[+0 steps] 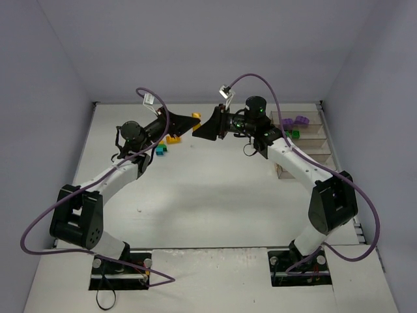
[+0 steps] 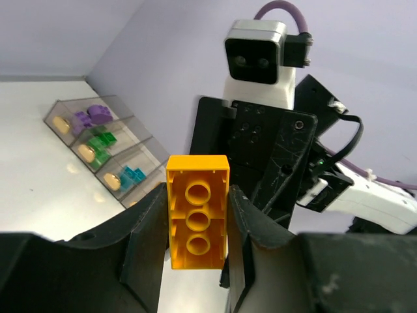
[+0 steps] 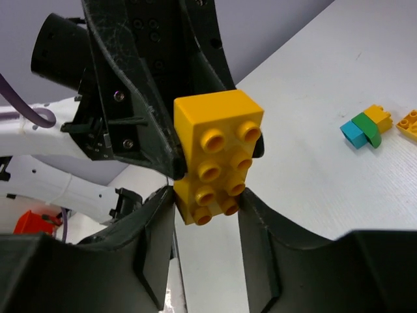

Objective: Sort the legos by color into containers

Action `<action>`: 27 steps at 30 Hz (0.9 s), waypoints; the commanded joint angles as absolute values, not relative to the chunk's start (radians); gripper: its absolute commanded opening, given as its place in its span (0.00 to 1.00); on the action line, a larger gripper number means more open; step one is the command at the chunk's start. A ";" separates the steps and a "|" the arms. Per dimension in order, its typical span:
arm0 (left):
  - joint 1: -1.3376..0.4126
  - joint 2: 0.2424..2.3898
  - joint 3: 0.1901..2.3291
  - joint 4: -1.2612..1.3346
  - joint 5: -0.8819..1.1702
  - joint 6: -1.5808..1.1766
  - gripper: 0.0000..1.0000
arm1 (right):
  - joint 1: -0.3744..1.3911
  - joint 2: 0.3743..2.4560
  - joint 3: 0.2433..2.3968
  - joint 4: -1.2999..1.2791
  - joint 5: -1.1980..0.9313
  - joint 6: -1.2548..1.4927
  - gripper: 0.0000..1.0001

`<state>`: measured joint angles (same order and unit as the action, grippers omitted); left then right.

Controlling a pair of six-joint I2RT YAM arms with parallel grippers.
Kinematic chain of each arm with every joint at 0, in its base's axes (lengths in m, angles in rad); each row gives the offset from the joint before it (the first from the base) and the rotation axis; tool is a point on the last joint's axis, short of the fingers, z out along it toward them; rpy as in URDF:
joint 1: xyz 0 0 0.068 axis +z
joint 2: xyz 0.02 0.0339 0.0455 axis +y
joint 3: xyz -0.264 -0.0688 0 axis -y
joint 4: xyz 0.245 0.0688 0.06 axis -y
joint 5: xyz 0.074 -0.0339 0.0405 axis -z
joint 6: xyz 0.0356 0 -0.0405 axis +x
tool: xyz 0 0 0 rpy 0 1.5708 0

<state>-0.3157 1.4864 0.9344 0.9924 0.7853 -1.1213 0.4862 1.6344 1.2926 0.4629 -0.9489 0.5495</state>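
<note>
An orange brick hangs in the air between both grippers, over the far middle of the table. My left gripper is shut on its long sides. My right gripper faces it and its fingers close on the brick's studded end. In the top view the brick shows where the two gripper tips meet. The clear containers stand in a row at the far right. They hold purple bricks, green bricks and teal bricks.
Loose bricks lie on the table under the left arm: an orange one and a teal and green cluster, which also shows in the right wrist view. Grey walls enclose the table.
</note>
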 commanded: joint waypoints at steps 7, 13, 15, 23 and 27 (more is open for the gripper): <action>-0.334 1.445 0.943 1.060 0.830 -1.080 0.18 | 0.489 1.612 1.313 0.580 -0.982 0.566 0.00; -0.333 1.370 0.945 0.807 0.756 -0.899 0.78 | 0.448 1.559 1.258 0.493 -0.912 0.516 0.00; -0.333 1.315 0.968 0.591 0.657 -0.764 0.81 | 0.408 1.522 1.217 0.416 -0.853 0.494 0.00; -0.333 1.167 1.051 -0.010 0.224 -0.396 0.81 | 0.177 1.349 1.010 0.047 -0.329 0.517 0.00; -0.334 1.115 0.996 -0.117 0.101 -0.345 0.81 | 0.020 1.276 0.950 -0.093 -0.220 0.534 0.00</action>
<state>-0.3321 1.1564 1.0023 0.0322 0.2668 -0.4633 0.0891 1.3518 0.9684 0.0296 -0.3889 0.5224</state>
